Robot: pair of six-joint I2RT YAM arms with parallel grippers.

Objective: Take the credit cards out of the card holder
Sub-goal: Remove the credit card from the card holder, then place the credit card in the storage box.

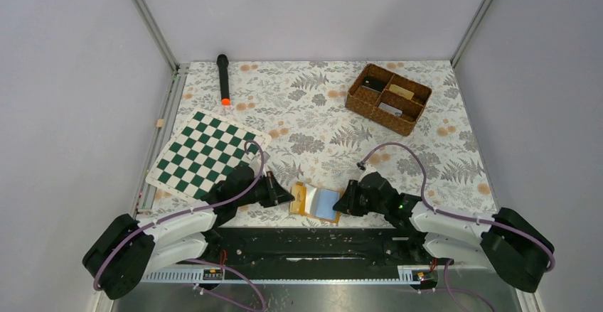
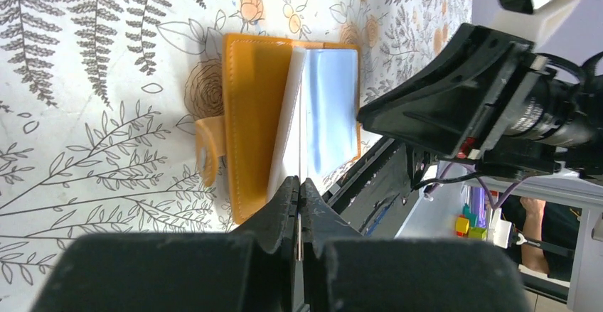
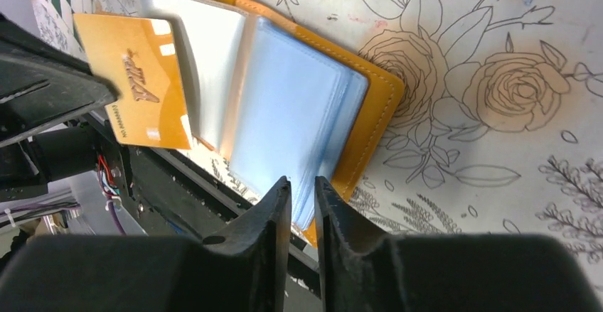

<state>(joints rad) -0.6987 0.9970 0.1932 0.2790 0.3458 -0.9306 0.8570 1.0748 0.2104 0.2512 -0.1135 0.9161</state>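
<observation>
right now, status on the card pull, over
Left gripper shut on beige card, partly out. Right gripper pinching card holder edge. Nothing in the way.

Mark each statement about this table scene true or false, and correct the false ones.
1. The card holder lies open between the left gripper and the right gripper. True.
2. The wicker basket sits on the chessboard. False: it stands at the far right, apart from the chessboard.
3. A beige card sticks out of the card holder on the left gripper's side. True.
4. The black stick with an orange tip lies inside the wicker basket. False: it lies on the table at the far left.
</observation>
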